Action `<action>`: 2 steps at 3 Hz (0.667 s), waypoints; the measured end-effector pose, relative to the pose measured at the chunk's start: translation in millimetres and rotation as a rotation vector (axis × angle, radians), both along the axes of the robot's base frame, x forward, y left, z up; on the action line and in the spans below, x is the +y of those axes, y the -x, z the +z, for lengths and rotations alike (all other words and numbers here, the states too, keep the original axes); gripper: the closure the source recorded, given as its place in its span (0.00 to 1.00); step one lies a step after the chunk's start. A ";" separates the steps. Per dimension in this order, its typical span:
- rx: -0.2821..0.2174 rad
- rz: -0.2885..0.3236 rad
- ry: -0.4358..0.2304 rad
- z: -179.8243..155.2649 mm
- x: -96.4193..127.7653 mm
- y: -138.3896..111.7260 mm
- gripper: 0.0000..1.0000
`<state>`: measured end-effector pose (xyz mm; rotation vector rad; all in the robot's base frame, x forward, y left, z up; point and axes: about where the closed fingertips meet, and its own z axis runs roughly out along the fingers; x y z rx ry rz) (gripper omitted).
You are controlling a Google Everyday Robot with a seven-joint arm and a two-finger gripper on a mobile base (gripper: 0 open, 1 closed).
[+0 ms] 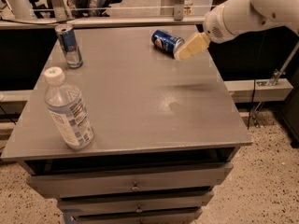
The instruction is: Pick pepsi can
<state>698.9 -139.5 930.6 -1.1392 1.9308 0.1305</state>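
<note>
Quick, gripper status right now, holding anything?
Gripper: in the air over the table, short of the pepsi can, which lies on the table. Open or closed cannot be told, nor whether it holds anything.

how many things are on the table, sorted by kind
cans: 2, the pepsi can lying on its side and the slim blue-and-silver can upright
bottles: 1, the water bottle
total: 3 on the table
The gripper is above the table, nearer the camera than the pepsi can.
</note>
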 end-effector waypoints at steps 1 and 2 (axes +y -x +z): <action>-0.017 -0.016 -0.095 -11.8 16.5 -47.1 0.00; -0.003 -0.012 -0.136 -29.6 35.6 -86.8 0.00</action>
